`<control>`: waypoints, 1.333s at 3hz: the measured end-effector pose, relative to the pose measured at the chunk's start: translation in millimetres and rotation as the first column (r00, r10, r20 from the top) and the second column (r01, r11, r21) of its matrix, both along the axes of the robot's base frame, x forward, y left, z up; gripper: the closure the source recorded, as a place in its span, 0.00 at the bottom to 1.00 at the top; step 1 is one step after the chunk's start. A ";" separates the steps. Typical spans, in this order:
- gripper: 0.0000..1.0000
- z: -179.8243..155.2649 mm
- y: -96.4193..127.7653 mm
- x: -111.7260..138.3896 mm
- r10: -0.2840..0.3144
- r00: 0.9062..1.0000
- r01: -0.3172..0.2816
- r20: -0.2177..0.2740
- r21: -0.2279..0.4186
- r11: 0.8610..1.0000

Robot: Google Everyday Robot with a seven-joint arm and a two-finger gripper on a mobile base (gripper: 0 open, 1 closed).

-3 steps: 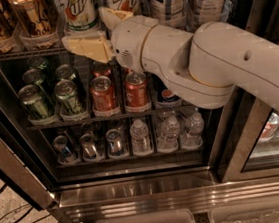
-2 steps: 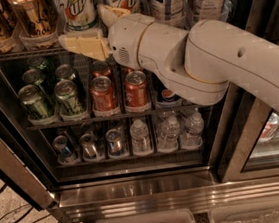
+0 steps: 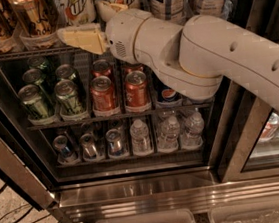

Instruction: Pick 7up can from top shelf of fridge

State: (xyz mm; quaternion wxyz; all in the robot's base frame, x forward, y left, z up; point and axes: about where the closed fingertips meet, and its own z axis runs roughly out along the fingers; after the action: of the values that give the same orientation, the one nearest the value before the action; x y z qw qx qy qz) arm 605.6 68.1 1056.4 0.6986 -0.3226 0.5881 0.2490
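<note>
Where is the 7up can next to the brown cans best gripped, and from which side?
Across the side wall of the 7up can, from the front: it stands upright, a brown can close beside it. The gripper, fingers open, is in front of its lower part.

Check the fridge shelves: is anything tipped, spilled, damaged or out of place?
Nothing stands out. Cans and bottles stand upright in rows throughout the fridge; the gripper, fingers open, sits at the top shelf by a 7up can.
</note>
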 end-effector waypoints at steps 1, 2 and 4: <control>0.24 0.6 1.0 0.5 -0.002 1.000 0.002 -0.005 -0.001 1.000; 0.22 0.5 2.0 0.3 -0.004 1.000 0.004 -0.007 -0.002 1.000; 0.18 -3.1 10.8 -1.7 -0.026 0.999 0.025 -0.031 -0.032 0.999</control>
State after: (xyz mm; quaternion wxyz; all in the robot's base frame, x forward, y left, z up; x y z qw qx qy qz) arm 603.9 78.8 1053.3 0.6873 -0.3222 0.6068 0.2357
